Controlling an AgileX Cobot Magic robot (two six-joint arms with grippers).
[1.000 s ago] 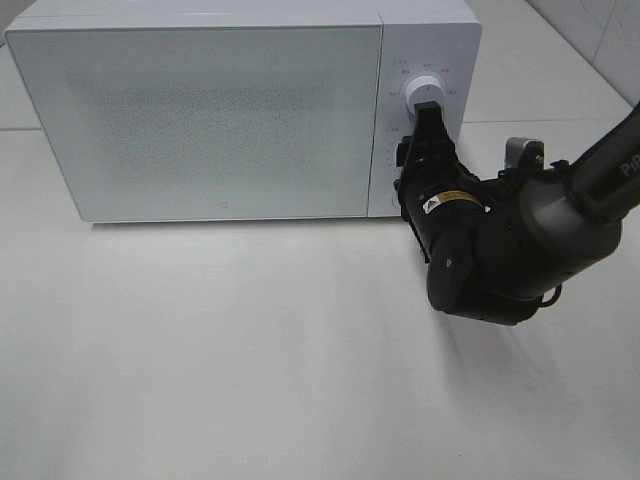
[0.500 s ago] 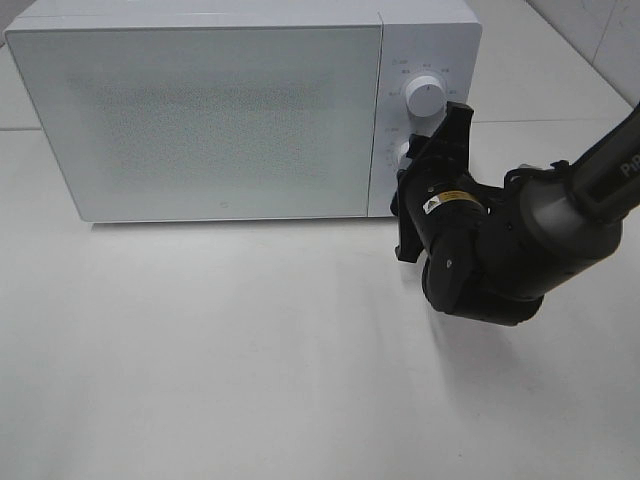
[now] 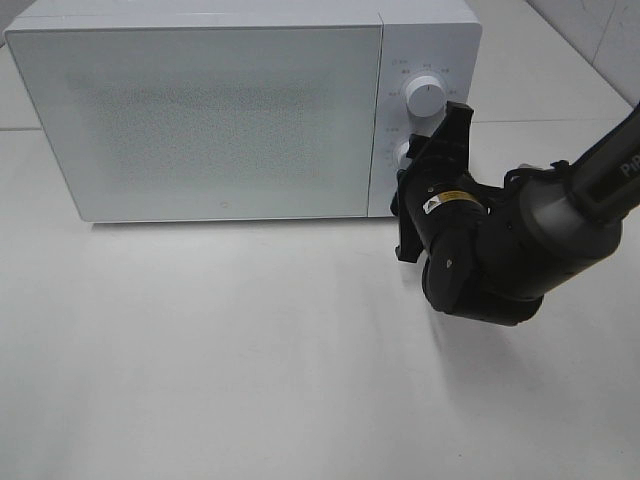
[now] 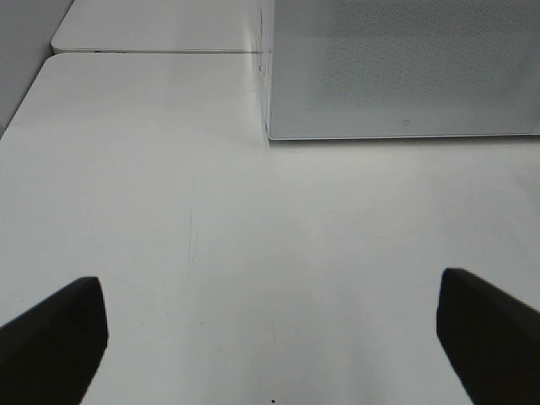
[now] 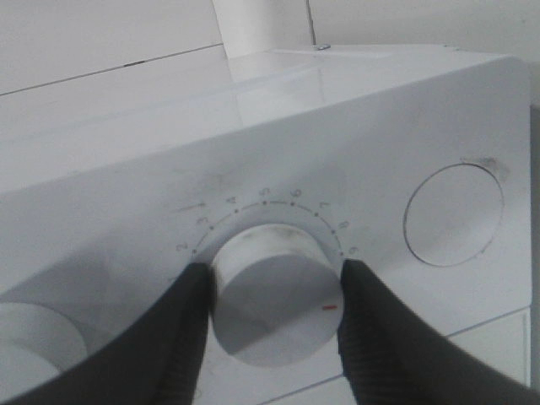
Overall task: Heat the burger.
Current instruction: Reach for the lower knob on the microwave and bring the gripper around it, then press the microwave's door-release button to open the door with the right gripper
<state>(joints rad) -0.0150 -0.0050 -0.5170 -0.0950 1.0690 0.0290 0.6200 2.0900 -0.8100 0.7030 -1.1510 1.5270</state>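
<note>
The burger is out of view. The white microwave [image 3: 200, 120] stands at the back of the table with its door shut. My right gripper [image 3: 408, 160] is at the control panel, shut on the lower dial [image 3: 403, 150]. In the right wrist view the dial [image 5: 272, 295] sits between my two dark fingers [image 5: 181, 337], which touch its sides; a small red mark on it points toward the high end of the number scale. My left gripper [image 4: 270, 337] is open and empty above bare table, in front of the microwave's left front corner [image 4: 268, 133].
The upper dial [image 3: 424, 97] is free above my right gripper. A round button [image 5: 453, 215] lies on the panel beside the held dial. The white table [image 3: 220, 350] stretches in front of the microwave. The left arm does not show in the exterior high view.
My right wrist rolled clockwise around the lower dial, its upper finger swinging from the upper dial to the right. Nothing has moved in the last half second.
</note>
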